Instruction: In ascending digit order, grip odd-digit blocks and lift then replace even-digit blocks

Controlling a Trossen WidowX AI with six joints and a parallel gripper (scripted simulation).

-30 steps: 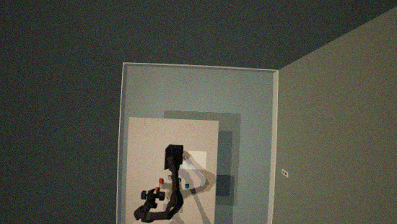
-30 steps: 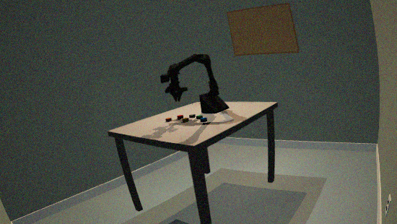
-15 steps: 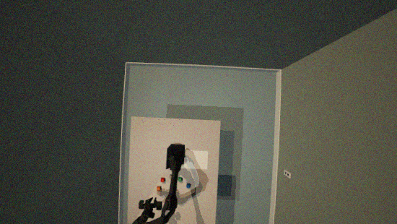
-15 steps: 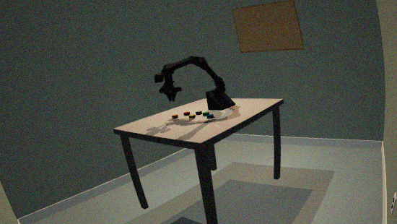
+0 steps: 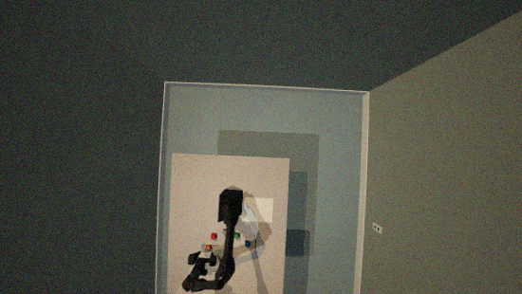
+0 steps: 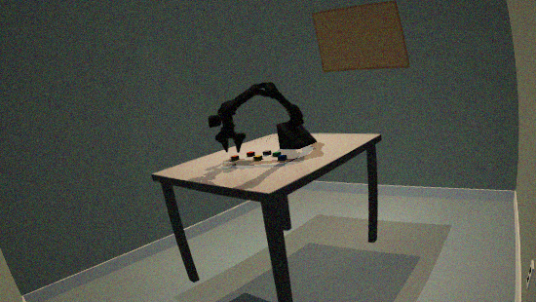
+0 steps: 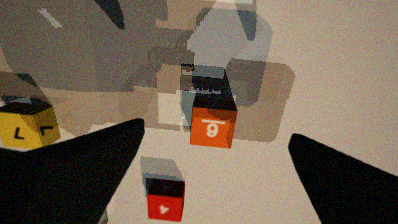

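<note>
Spread wide and holding nothing, the gripper [image 7: 215,165] hovers above the table [image 6: 341,146], its dark fingers framing the orange block marked 6 [image 7: 212,127] ahead, with the red block marked 4 [image 7: 165,205] nearer and between them. Judging by this aim, the 6 is the step in hand, lower digits likely finished; the yellow block marked 7 [image 7: 27,130] remains. Three blocks show at the wrist; the exterior view shows about six, hard to count.

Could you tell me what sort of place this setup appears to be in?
Probably a bare indoor test room: a lone wooden table carrying the arm and small numbered blocks such as the orange block, plain dark walls with a brown board, and a pale floor with skirting.
</note>
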